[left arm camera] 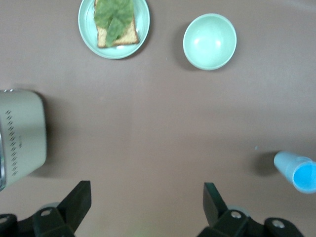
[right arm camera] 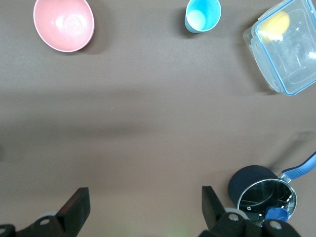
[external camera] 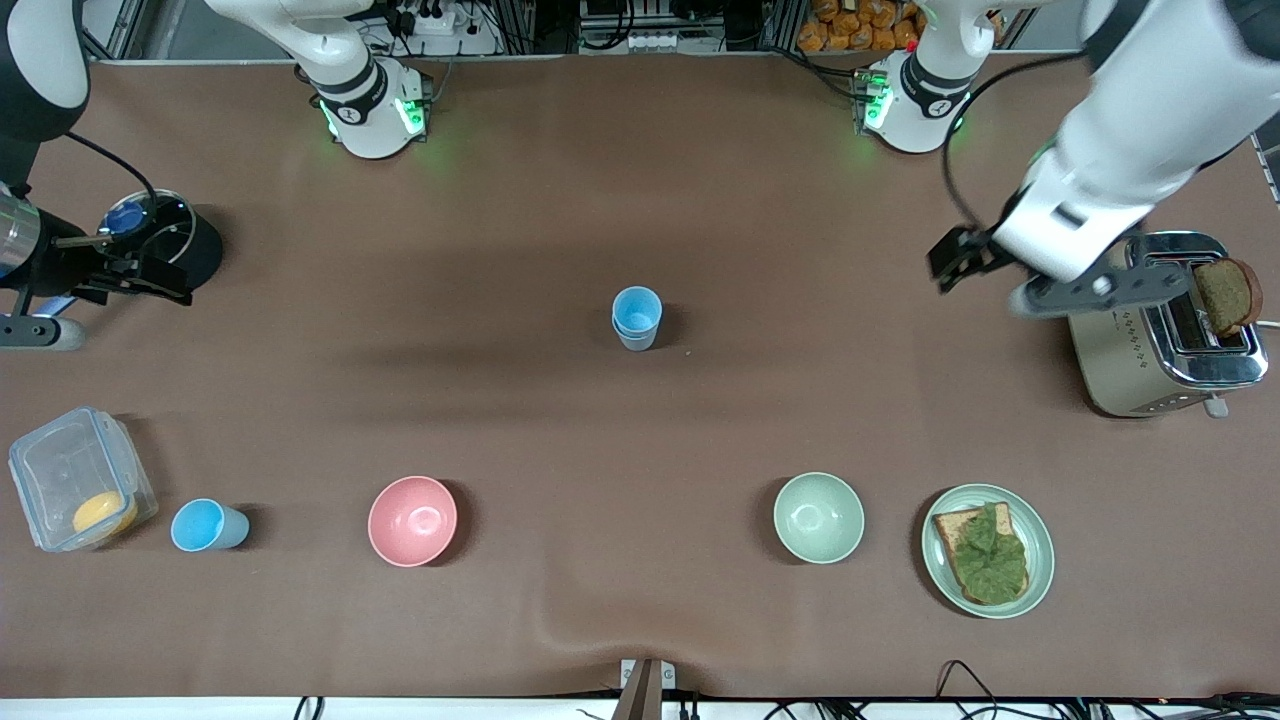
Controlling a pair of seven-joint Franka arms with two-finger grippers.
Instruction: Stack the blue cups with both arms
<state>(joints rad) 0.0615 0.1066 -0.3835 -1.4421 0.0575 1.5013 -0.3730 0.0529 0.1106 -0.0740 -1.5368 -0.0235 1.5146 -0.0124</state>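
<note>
At mid-bench stood nested blue cups (external camera: 636,317); a lone cup (external camera: 207,526) (near the front edge) stood upright. Left gripper (left arm camera: 147,207) and right gripper (right arm camera: 145,207) hung spread, empty.

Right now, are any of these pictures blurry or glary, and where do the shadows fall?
Front view: the left arm is smeared by motion, green base lights glow on the table, and the stacked blue cups cast a soft shadow. Left wrist view: the toaster looks sharp. Right wrist view: glare on the pink bowl.
</note>
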